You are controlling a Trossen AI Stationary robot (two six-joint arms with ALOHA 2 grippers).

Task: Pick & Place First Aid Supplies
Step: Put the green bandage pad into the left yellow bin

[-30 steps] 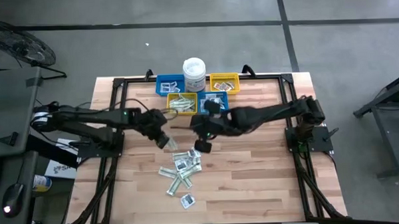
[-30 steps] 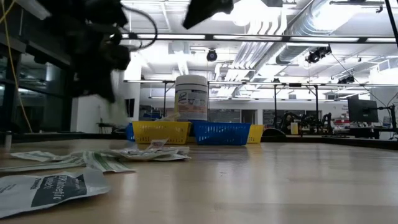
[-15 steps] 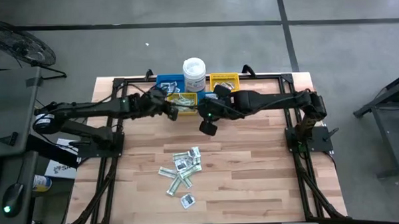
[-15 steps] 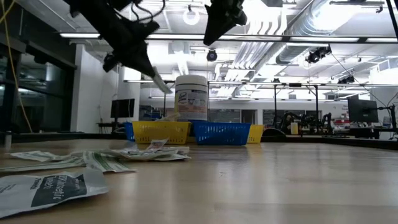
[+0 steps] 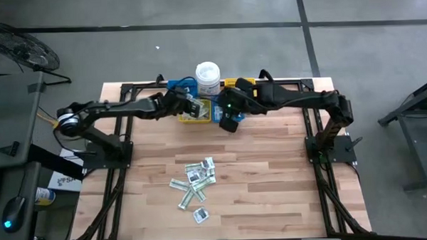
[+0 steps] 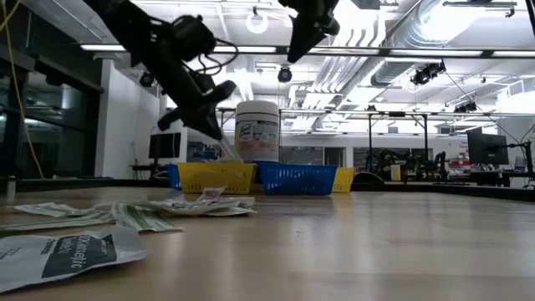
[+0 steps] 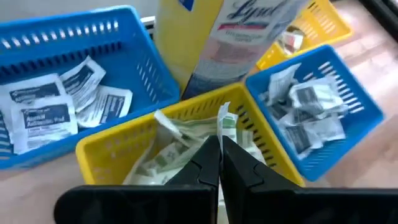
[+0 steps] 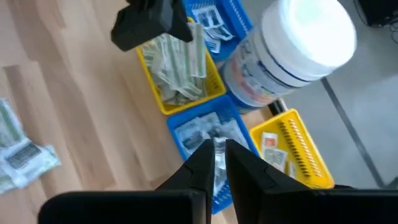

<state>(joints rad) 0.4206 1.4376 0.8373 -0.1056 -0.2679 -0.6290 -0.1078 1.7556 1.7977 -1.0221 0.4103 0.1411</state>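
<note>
Left end effector (image 7: pixel 219 155) hangs over the yellow bin (image 7: pixel 118 146) at the worktop's far edge, fingers pinched on a green-and-white strip (image 7: pixel 225 121); the left wrist view and the low view show that grip. Right end effector (image 8: pixel 219 158) hangs over the blue bin (image 8: pixel 186 134) beside it, fingers clamped on a white packet (image 8: pixel 219 146), visible only from its own wrist. High view adds the loose packets (image 5: pixel 194 181) mid-worktop and the white tub (image 5: pixel 208 76) behind the bins.

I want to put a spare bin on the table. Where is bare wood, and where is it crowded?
Bare: the table right of the loose packets, and the strip between packets and bins. Crowded: the far edge, where the left claw and right claw hang over the yellow bin and blue bin.
</note>
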